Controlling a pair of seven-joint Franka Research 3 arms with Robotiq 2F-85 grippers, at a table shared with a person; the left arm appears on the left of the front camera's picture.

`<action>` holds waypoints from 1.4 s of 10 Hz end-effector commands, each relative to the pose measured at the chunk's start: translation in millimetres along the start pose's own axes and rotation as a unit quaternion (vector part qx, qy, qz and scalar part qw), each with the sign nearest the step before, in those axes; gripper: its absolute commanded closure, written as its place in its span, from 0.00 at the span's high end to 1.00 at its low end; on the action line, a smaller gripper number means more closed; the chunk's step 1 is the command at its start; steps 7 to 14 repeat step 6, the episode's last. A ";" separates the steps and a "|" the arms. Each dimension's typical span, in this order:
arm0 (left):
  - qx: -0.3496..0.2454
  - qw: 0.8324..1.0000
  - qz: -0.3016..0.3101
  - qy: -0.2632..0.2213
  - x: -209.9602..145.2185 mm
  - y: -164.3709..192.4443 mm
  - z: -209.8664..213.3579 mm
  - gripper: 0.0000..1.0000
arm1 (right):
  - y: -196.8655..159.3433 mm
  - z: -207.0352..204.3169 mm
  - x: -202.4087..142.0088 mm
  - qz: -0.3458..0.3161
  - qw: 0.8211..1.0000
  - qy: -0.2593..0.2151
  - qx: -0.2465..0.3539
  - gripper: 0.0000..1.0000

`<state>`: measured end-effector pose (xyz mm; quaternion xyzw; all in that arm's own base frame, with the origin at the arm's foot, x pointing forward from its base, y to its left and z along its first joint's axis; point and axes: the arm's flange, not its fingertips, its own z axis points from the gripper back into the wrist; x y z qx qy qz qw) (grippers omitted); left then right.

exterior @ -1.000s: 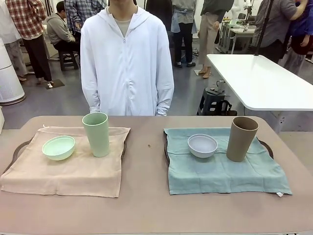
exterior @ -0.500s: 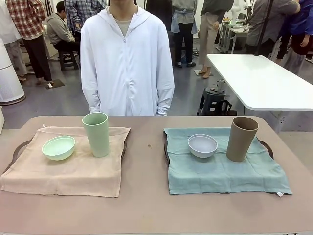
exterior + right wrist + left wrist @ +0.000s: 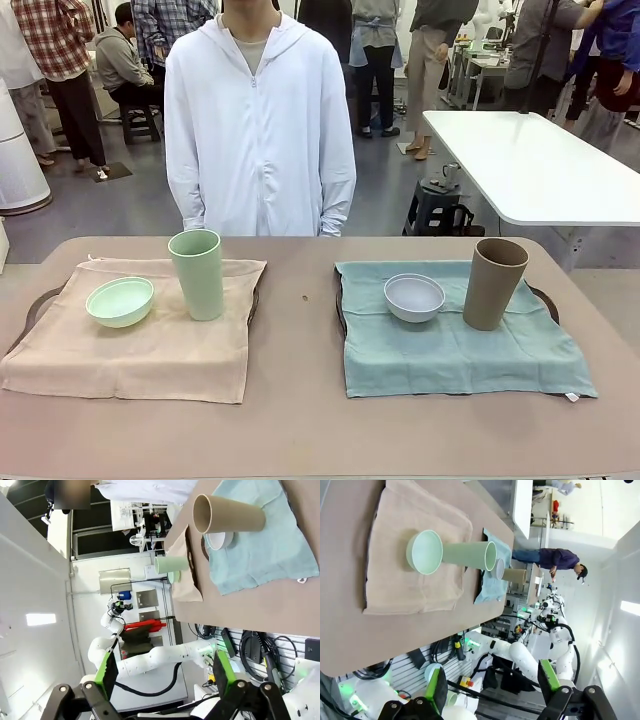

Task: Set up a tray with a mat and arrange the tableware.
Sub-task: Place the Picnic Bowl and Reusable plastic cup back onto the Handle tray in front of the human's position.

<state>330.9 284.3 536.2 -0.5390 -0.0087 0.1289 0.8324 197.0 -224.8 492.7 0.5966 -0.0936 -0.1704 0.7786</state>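
Tall pale green plastic cup [image 3: 197,273] upright beside shallow pale green bowl [image 3: 120,301] on beige cloth mat [image 3: 140,350]; probably light, rigid, slippery, best pinched at rim. Left tool [image 3: 491,685] and right tool [image 3: 162,671] stand apart, empty.

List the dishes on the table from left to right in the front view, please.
Pale green bowl → tall pale green cup → small white bowl → tall brown cup.
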 end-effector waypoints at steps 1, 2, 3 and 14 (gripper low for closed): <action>-0.005 1.000 -0.004 -0.001 -5.2 -1.0 -1.3 0.96 | 1.8 1.6 1.5 0.010 1.000 -0.002 0.012 1.00; -0.005 1.000 -0.004 -0.001 -5.2 -1.0 -1.3 0.96 | 1.8 1.6 1.5 0.010 1.000 -0.002 0.012 1.00; -0.005 1.000 -0.004 -0.001 -5.2 -1.0 -1.3 0.96 | 1.8 1.6 1.5 0.010 1.000 -0.002 0.012 1.00; -0.005 1.000 -0.004 -0.001 -5.2 -1.0 -1.3 0.96 | 1.8 1.6 1.5 0.010 1.000 -0.002 0.012 1.00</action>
